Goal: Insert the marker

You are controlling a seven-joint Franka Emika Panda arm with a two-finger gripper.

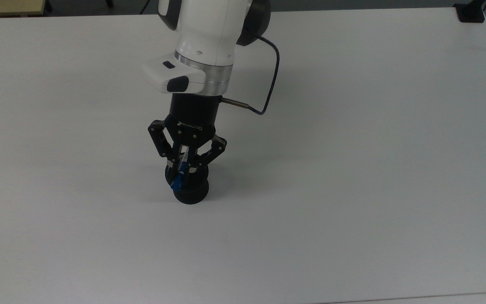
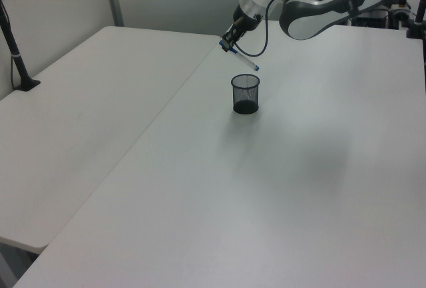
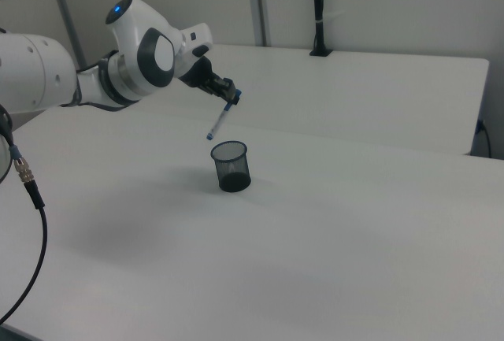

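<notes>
The white surface (image 1: 352,169) is lying broad and bare around one small scene. The arm (image 3: 134,61) is reaching out over it, a black cable (image 1: 270,80) looping off its wrist. Below it the black mesh cup (image 2: 245,94) is standing upright on the surface. The gripper (image 1: 182,162) is hanging in the air above the cup, its jaws clamping the marker (image 3: 220,119) near its capped upper end. The marker is tilting downward, its lower blue tip hovering just over the cup's rim in the right view, clear of the cup and not inside it.
</notes>
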